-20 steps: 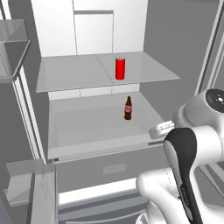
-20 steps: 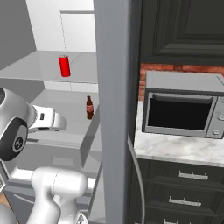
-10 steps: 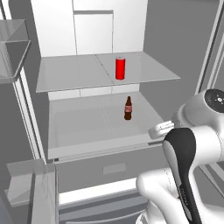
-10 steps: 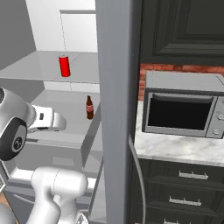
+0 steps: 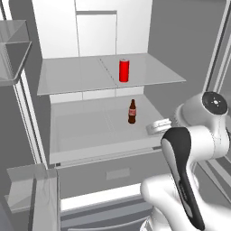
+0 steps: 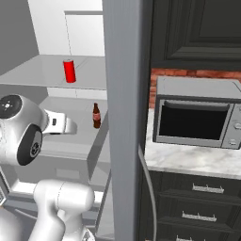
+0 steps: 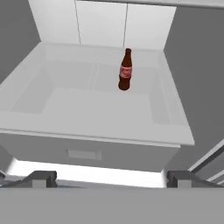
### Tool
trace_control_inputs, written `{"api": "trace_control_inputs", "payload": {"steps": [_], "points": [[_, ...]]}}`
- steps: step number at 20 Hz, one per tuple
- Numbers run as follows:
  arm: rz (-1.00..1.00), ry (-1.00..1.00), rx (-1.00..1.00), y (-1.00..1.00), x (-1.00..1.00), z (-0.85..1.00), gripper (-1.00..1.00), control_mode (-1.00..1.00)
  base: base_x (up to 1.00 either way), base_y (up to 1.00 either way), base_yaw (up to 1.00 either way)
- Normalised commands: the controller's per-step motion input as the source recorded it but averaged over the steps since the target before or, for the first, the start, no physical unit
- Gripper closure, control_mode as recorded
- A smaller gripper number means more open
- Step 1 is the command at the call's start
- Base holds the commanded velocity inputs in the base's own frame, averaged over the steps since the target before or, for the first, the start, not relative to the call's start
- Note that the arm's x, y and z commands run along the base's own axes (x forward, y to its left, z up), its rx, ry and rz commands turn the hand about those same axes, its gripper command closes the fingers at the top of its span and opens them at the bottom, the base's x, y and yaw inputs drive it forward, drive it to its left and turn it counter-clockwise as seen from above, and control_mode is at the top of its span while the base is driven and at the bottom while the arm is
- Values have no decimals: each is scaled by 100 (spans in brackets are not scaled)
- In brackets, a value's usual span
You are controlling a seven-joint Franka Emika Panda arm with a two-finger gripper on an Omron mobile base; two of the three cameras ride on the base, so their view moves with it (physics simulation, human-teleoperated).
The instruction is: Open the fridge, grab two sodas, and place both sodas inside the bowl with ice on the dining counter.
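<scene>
Red can (image 5: 124, 71), brown bottle (image 5: 131, 112): two sodas in the open fridge (image 5: 90, 31).
One per shelf, both upright; gripper (image 7: 109, 178) spread wide, empty, short of the bottle.

Microwave (image 6: 197, 113) cut off at right edge, bottle (image 7: 125, 70) label too small to read

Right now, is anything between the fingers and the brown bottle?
No. In the hand view the open gripper faces the brown bottle across bare white shelf floor and its front lip; nothing stands between.
</scene>
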Motion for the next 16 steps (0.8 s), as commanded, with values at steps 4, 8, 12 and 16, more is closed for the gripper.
{"api": "trace_control_inputs", "payload": {"steps": [4, 8, 12, 16], "points": [[-1, -24, 1, 2, 23, -46, -100, -100, 0, 0, 0], [-3, -18, 0, 0, 20, -52, -100, -100, 0, 0, 0], [-3, -27, 0, 0, 3, -86, -100, -100, 0, 0, 0], [0, -26, 0, 0, 20, -74, -100, -100, 0, 0, 0]]}}
